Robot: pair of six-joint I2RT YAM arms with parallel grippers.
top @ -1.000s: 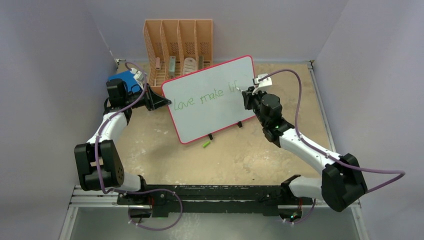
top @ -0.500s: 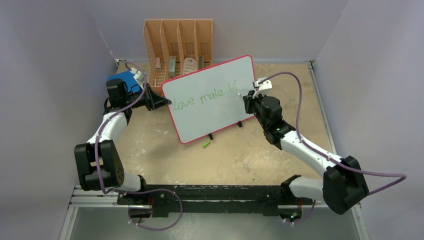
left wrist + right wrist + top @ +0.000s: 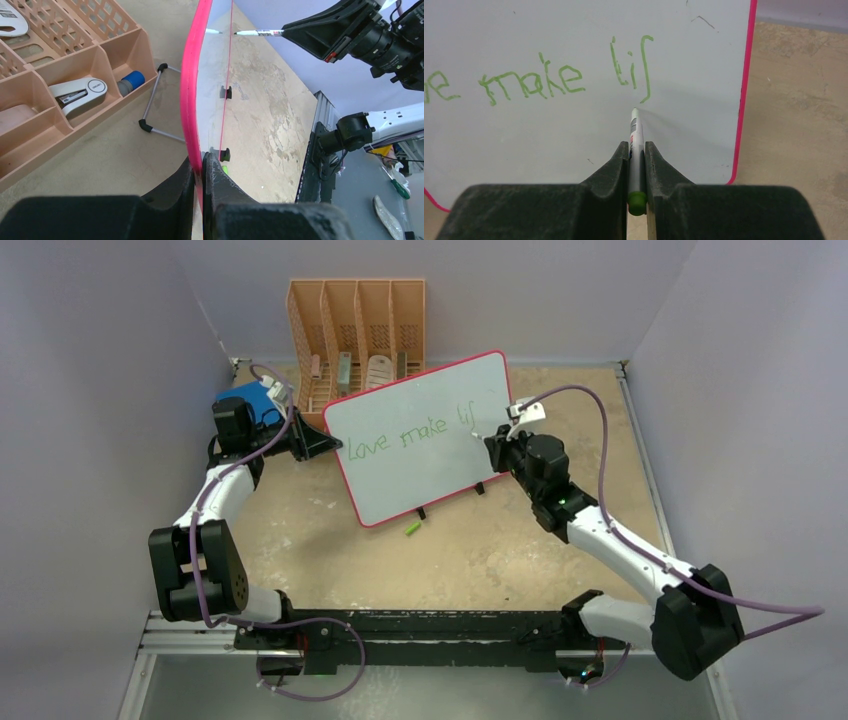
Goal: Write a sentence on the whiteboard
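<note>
Your left arm rises from the near left, wrist turned rightward, and the left gripper [image 3: 201, 162] is clamped tight on the pink left rim of the whiteboard [image 3: 420, 440], which stands tilted on its feet mid-table, just near of the orange organizer [image 3: 357, 335]. Your right arm stretches from the near right toward the board's right half, the right gripper [image 3: 637, 147] closed around a green marker [image 3: 636, 130]. The tip points just below the sentence [image 3: 405, 435], which reads "love make lif"; contact cannot be told.
</note>
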